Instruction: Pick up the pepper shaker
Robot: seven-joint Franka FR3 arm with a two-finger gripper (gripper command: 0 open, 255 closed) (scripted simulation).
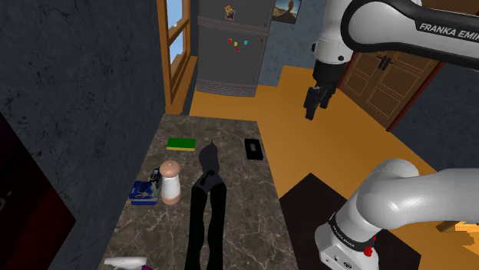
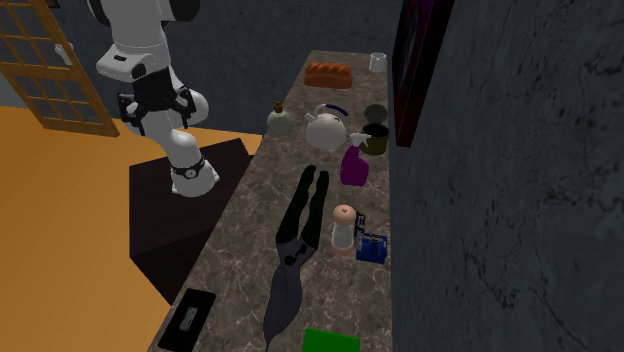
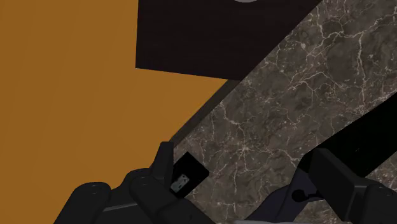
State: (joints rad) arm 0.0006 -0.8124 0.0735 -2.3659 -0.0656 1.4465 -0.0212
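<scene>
Partly cut off behind one finger [image 3: 164,164] in wrist view: black box [image 3: 189,172].
Gripper [image 1: 313,111] spread wide, clasping nothing, raised high; pepper shaker [image 1: 170,182] upright on marble counter [image 1: 247,201], well apart from it.

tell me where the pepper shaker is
In the shoulder view, left of centre, the pepper shaker stands between a blue item and a long black tool.
</scene>
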